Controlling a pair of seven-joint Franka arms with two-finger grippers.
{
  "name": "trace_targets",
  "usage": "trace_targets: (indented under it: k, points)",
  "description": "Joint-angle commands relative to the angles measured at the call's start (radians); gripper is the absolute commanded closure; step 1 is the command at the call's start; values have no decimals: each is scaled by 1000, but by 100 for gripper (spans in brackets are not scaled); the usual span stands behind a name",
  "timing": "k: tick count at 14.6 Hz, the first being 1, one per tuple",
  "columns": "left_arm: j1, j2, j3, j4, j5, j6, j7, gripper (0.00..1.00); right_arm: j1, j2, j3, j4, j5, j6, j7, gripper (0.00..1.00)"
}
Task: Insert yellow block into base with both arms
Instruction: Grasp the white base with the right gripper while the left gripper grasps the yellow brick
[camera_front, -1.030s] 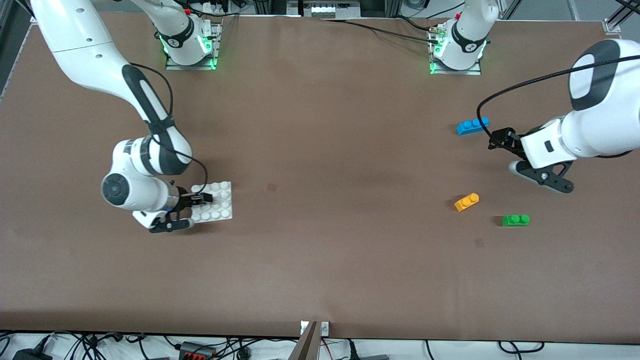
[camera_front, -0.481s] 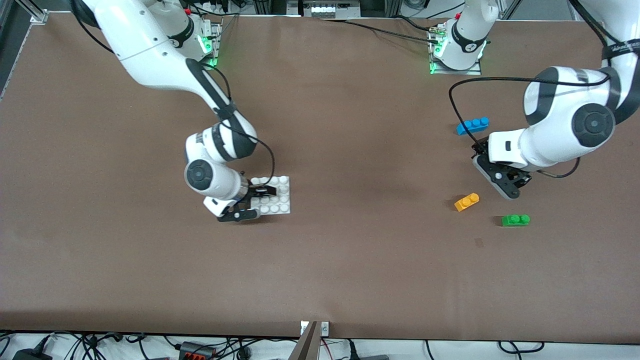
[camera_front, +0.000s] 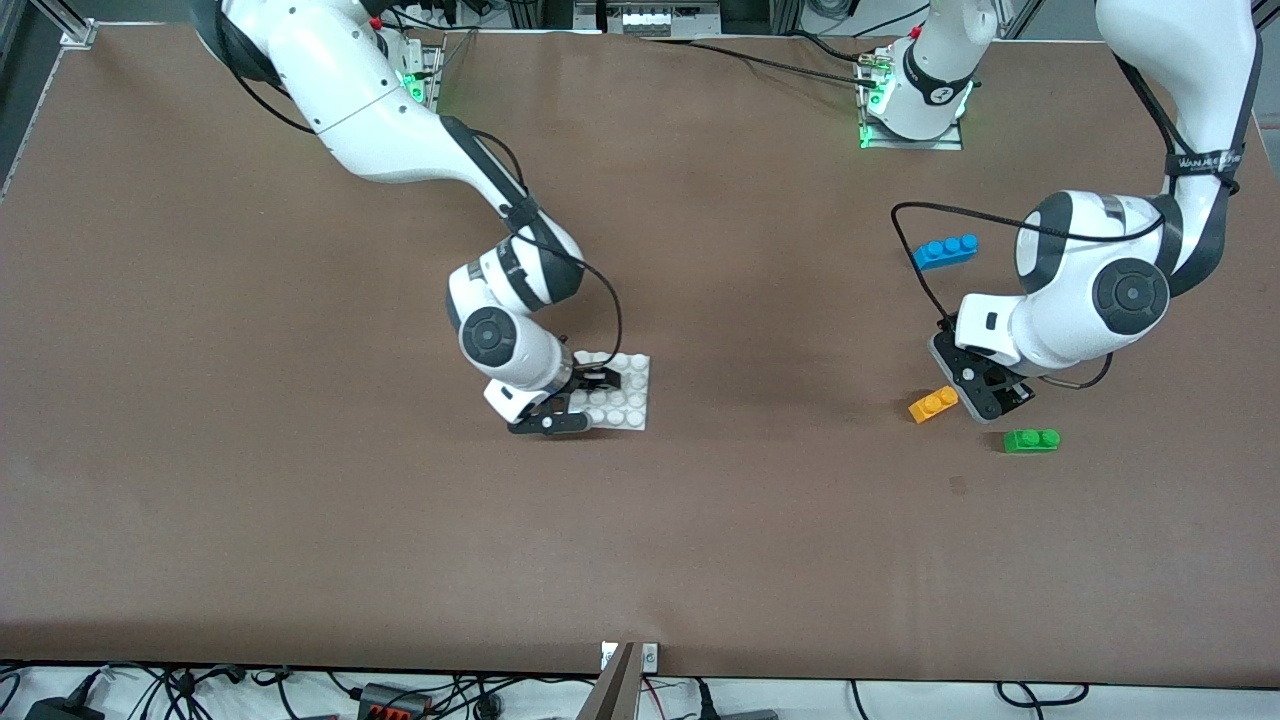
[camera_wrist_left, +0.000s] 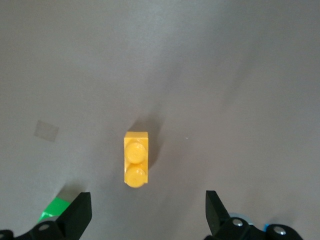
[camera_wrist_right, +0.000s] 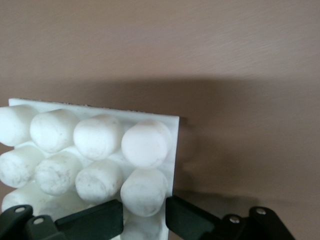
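- Yellow block (camera_front: 933, 404) is lying flat on the brown table (camera_front: 300, 560), studs up, toward the left arm's end; every place below is given relative to this block.
- Left gripper (camera_wrist_left: 146, 220) is hanging well above the block with its fingers (camera_wrist_left: 80, 212) spread wide apart, gripping nothing; in the front view it (camera_front: 985, 395) is showing just beside the block.
- Green brick (camera_front: 1031, 440) is sitting near the block, slightly nearer the front camera and farther toward the left arm's end.
- Blue brick (camera_front: 945, 251) is resting farther from the front camera than the block.
- Base (camera_front: 618, 392) is sitting well apart from the block, toward the right arm's end.
- Right gripper (camera_front: 575, 395) is clamping the base's edge, its fingers (camera_wrist_right: 100, 220) closing on a corner stud of the base (camera_wrist_right: 150, 122).
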Motion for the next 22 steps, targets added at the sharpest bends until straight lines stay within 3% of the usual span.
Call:
trace_targets:
  k: [1,4,6,8,9,12,17,22]
  points:
    - [10,58,-6,17,20,69,50,0,35,41,-1,36,17,55,29,62]
    - [8,104,-3,51,28,103,98,0,61,39,17,71,19,90,84,62]
    - [13,137,-1,60,113,158,115,0,58,39,17,79,19,90,81,61]
    - [20,165,-1,54,126,197,116,0,50,33,17,81,17,87,81,60]
    - [29,180,-1,49,128,209,116,0,47,21,16,81,17,70,81,56]
    - [34,182,0,-42,129,336,119,0,50,-48,11,98,5,-49,89,0]
    - [36,170,-1,-96,131,372,119,0,-66,-200,-3,96,5,-271,66,0]
    - [36,158,-1,-107,131,369,167,3,-4,-157,4,89,-10,-264,56,0]
